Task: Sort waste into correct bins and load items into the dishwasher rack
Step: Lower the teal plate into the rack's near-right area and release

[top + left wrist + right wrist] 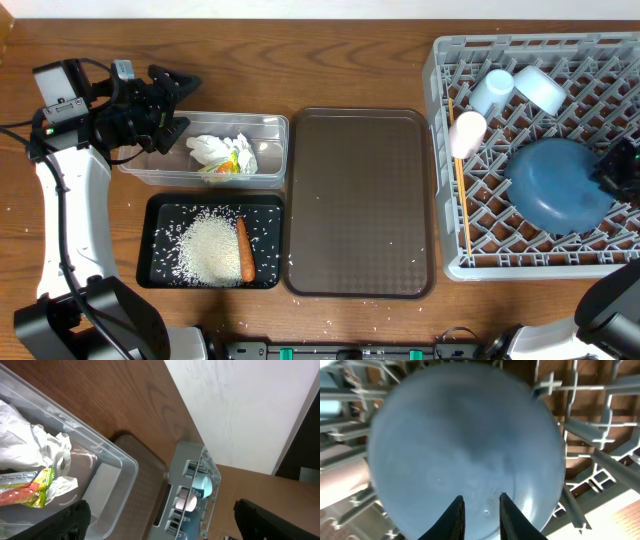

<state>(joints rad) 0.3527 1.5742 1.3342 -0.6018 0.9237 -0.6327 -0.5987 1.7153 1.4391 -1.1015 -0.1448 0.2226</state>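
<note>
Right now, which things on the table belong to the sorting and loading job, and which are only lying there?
Job: crumpled paper in clear tub; rice and carrot piece in black tray; blue bowl, pink cup, light-blue cup, white bowl, chopsticks in dishwasher rack.
Lying about: brown serving tray.

The only print is a line of small dark letters on the green-yellow wrapper [31, 486], at eight o'clock in the left wrist view, seemingly too blurred to read.
</note>
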